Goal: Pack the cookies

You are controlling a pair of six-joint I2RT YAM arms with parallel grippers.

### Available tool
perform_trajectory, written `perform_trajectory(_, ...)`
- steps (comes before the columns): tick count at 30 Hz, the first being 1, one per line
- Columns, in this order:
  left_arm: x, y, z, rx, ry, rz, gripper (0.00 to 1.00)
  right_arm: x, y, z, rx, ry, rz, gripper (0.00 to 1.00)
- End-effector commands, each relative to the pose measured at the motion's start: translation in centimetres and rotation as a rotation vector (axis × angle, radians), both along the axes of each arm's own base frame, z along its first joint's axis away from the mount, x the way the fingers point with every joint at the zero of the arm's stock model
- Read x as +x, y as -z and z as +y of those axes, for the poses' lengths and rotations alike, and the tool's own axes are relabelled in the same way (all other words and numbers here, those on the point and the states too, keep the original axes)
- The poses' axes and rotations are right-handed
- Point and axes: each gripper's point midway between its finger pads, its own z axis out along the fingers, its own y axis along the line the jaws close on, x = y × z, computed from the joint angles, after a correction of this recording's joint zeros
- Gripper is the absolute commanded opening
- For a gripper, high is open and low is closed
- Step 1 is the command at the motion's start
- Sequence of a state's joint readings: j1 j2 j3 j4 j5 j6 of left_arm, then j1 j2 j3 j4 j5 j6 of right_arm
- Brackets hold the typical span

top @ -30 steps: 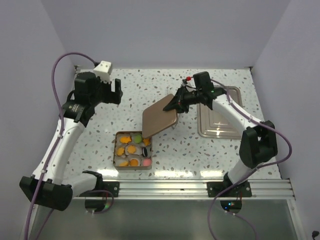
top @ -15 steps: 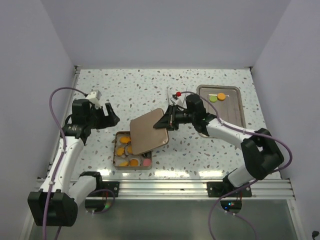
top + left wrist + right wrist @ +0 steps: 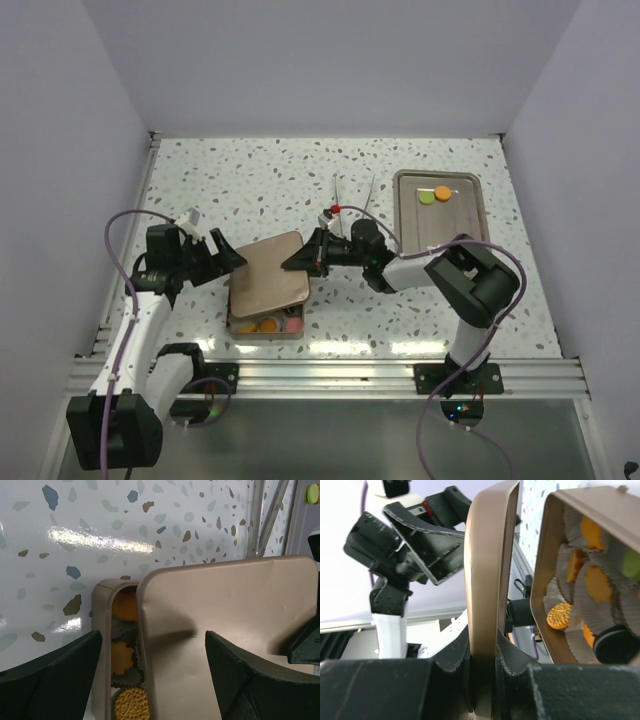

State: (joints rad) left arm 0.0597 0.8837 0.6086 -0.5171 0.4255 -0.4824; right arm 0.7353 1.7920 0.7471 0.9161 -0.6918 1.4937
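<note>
Judged well along, not finished. Most cookies (image 3: 268,324) already sitting in paper cups inside the tin (image 3: 262,336), directly beneath and between the two pincers. Two more, an orange cookie (image 3: 442,192) and a green cookie (image 3: 427,197), lying on the tray (image 3: 440,228), well off to the right of the right pincer (image 3: 305,262) and beyond it. Left to do, apparently: bringing those across if wanted, then seating the lid.

Right pincer clamped narrow on the edge of the lid (image 3: 268,272), gripping it at its right rim. Left pincer (image 3: 222,262) spread wide, holding nothing, fingers straddling the lid's opposite edge without clear contact.

Lid stretching leftward from the right pincer over the tin, covering most of it, a strip of cookies showing at the near edge. Tilted, seemingly: gripped side raised, far side dipping toward the left pincer. Flat face up, hollow side down toward the cookies. Nearly square from above, so long axis hard to call; roughly aligned with the tin, slightly skewed on the bench (image 3: 300,180).
</note>
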Motion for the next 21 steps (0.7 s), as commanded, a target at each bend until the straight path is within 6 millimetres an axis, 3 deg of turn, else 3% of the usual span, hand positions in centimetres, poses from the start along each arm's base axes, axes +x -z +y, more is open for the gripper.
perform_trajectory(1, -0.6, -0.1, -0.6, -0.051, 0.002, -0.006, 0.89, -0.1, -2.9, 0.8, 0.137, 0.007, -0.056, 0.00)
perform_trajectory(8, -1.6, 1.6, -0.7, -0.088, -0.049, 0.068, 0.89, -1.5, -0.6, 1.6, 0.094, -0.003, -0.013, 0.00)
perform_trajectory(16, -2.1, 2.9, -0.4, -0.089, -0.084, 0.127, 0.89, -1.7, 2.3, 2.1, 0.018, 0.006, -0.005, 0.00)
perform_trajectory(21, -2.3, 3.9, -0.9, -0.125, -0.086, 0.147, 0.88, -1.9, 5.2, 2.0, -0.072, 0.001, 0.003, 0.00)
